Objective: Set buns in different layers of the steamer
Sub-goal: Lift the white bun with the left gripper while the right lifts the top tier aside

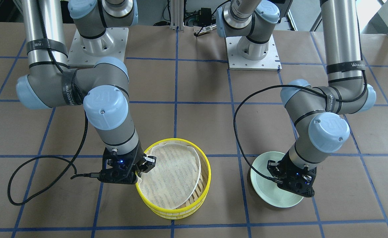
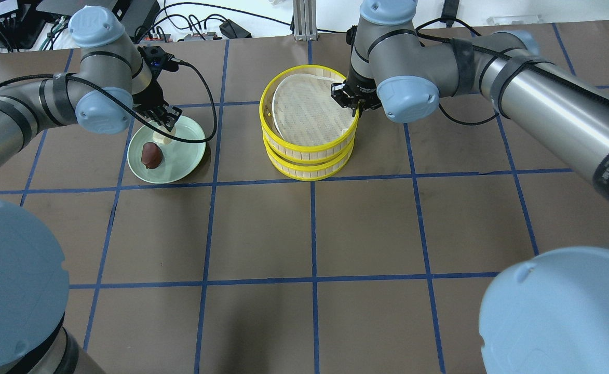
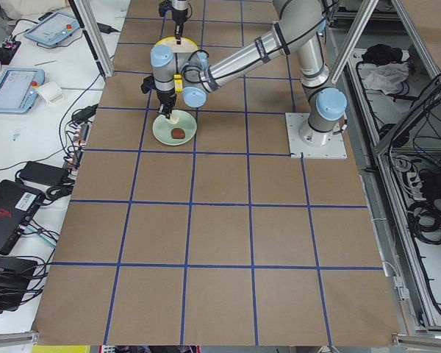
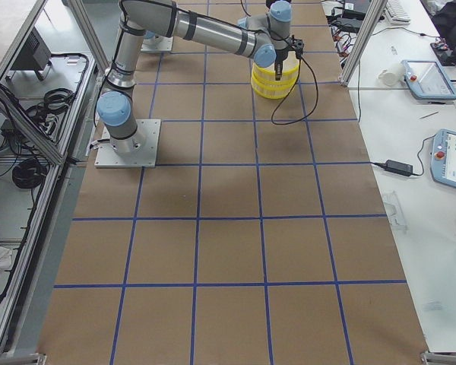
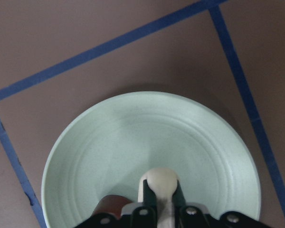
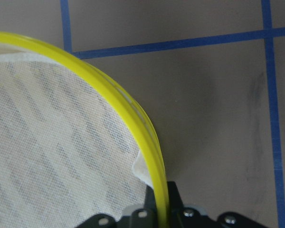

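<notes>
Conceivably, the left gripper [image 5: 160, 192], clenched on the cream-white bun [image 5: 160, 178] low over the plate [image 5: 133, 137] near the brown bun [image 2: 151, 155], might have squashed or dropped it, while the right gripper [image 6: 162, 202], pinching the top layer [image 6: 128, 102] of the steamer [image 2: 309, 156], could have tipped that tier.

The surface [image 2: 366, 234] carried one cream-white bun [image 5: 160, 182] and one reddish-brown bun [image 2: 151, 155], two in all, one pale green plate [image 2: 186, 156], and one yellow-rimmed steamer [image 2: 308, 149] of two stacked tiers [image 2: 309, 169], with one white liner [image 2: 309, 111] showing.
</notes>
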